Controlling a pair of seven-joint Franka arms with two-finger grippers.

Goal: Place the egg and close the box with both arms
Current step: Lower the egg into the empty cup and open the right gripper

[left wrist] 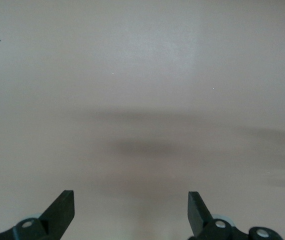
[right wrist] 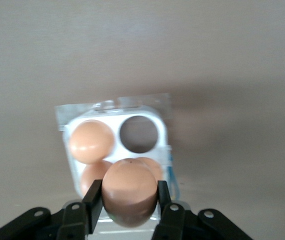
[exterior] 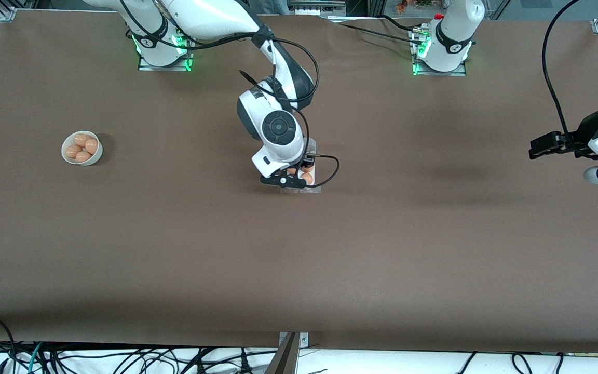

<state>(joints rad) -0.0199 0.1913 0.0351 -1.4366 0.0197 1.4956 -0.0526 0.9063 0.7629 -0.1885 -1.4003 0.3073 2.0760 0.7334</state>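
The egg [right wrist: 129, 191] is clamped between the fingers of the right gripper [exterior: 293, 179], which hangs over the box [right wrist: 117, 150] at mid-table. In the right wrist view, three cells of the white tray are seen filled; the single empty cell [right wrist: 139, 134] lies at about 12 to 1 o'clock from the held egg, so a short shift that way before lowering is judged to be needed. The egg's long axis is held roughly along the fingers, blunt end down toward the tray.

The left gripper [exterior: 551, 145] is parked with jaws spread wide and empty over bare table [exterior: 434, 249] at the left arm's end, well apart from the box. The right arm is clearly nearer.

In the front view the box is mostly hidden under the right wrist. The lid is barely made out. A bowl [exterior: 82, 148] of spare eggs sits toward the right arm's end.
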